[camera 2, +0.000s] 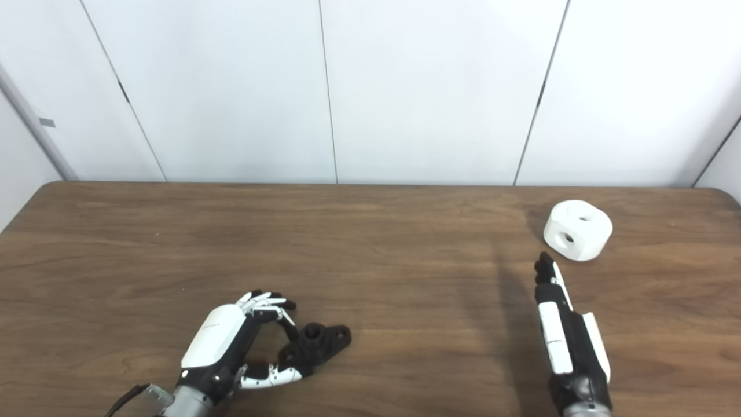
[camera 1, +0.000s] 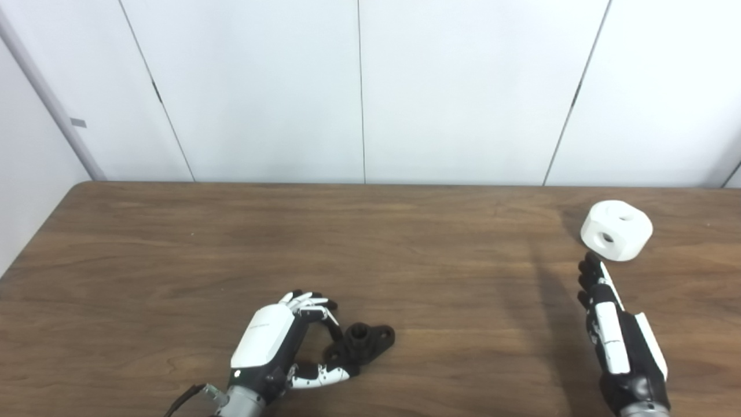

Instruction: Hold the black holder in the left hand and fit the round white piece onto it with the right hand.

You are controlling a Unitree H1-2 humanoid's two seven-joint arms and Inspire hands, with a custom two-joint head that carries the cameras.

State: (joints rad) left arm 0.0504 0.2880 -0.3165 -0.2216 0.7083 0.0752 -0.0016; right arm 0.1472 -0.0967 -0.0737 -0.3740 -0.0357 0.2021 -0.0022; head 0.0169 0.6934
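left hand [camera 1: 272, 347] curling around black holder [camera 1: 362, 341], thumb touching it, holder lying near surface [camera 1: 173, 260] front edge | right hand [camera 1: 613, 330] stretching flat, fingers straight, holding nothing | round white piece [camera 1: 616, 230] sitting just beyond its fingertips, near far right corner

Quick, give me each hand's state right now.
Left hand: partly closed, fingers curled around the black holder, likely gripping it.
Right hand: open, empty, short of the round white piece.
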